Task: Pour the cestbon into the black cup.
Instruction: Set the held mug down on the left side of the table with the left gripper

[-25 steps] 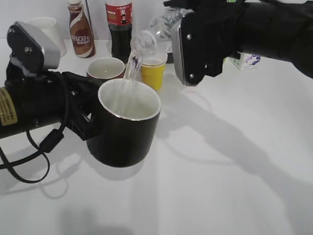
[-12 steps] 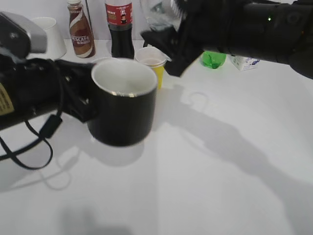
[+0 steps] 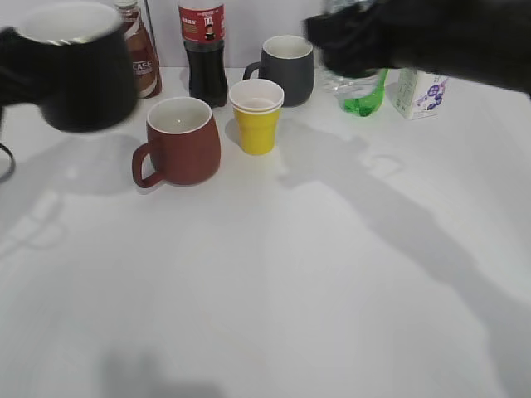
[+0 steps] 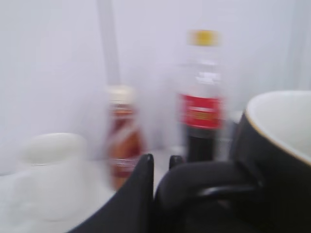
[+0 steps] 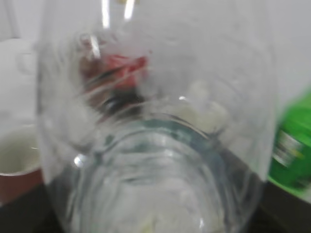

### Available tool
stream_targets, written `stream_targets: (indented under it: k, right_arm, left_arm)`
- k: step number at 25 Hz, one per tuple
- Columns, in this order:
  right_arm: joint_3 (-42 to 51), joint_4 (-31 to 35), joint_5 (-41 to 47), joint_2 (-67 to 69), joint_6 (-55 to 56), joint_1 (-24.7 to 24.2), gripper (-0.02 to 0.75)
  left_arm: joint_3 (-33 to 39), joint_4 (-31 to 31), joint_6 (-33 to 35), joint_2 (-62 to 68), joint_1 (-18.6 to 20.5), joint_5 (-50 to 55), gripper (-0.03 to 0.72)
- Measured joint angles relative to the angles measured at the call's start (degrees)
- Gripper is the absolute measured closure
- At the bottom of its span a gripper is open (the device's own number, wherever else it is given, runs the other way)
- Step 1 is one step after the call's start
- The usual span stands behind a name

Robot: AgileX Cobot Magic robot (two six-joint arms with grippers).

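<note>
Both grippers hold their loads apart: left gripper point(image 4: 160, 194) clamped on the black cup point(image 3: 79, 70) handle at upper left, right gripper point(image 3: 365, 37) carrying the cestbon point(image 5: 155, 121) (grip hidden, state undeterminable); pouring apparently finished, set-down next.

the left hand point(image 4: 160, 194) is blurred and cut by the lower edge of its wrist view; its fingers sit at the handle of the black cup point(image 4: 277, 160), which the right edge cuts. in the exterior view the black cup point(image 3: 79, 66) is smeared by motion and the hand behind it is a dark blur cut by the left edge. the right hand point(image 3: 348, 41) is a dark blur there, covering most of the cestbon point(image 3: 353, 79). in the right wrist view the cestbon point(image 5: 155, 145) fills the picture, its label not visible, and the fingers cannot be seen.
</note>
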Motion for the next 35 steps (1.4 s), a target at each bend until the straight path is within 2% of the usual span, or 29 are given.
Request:
stream_targets:
  k: [4,7,12,16,26,32,35]
  right_arm:
    - [2.04,0.27,0.00,0.00,0.00,-4.27,0.275]
    - [4.48,0.27,-0.38,0.00,0.00,-5.29,0.275]
    - [7.09,0.27,-1.79,0.00,0.00,-5.45,0.275]
    - [7.16,0.27,-2.28,0.00,0.06,-5.45,0.275]
    - [7.16,0.27,-3.13,0.00,0.47,-5.45,0.275]
    - [7.16,0.27,-3.15,0.00,1.42,-5.45,0.275]
    - [7.16,0.27,-3.19,0.00,1.54,-5.45,0.275]
  left_arm:
    - [-3.32,-0.63,0.00,5.51,6.95,-1.69,0.630]
    - [-5.97,-0.97,0.01,12.40,9.20,-5.30,0.630]
    - [-8.30,-0.91,2.14,24.07,9.59,-14.50,0.630]
    - [-8.36,-0.68,2.53,31.19,9.59,-16.41,0.630]
    - [-7.40,1.21,2.33,34.48,9.59,-19.88,0.622]
    - [-3.14,0.39,1.93,34.31,9.65,-22.89,0.470]
    - [-1.22,-0.35,1.74,33.33,9.65,-23.49,0.441]
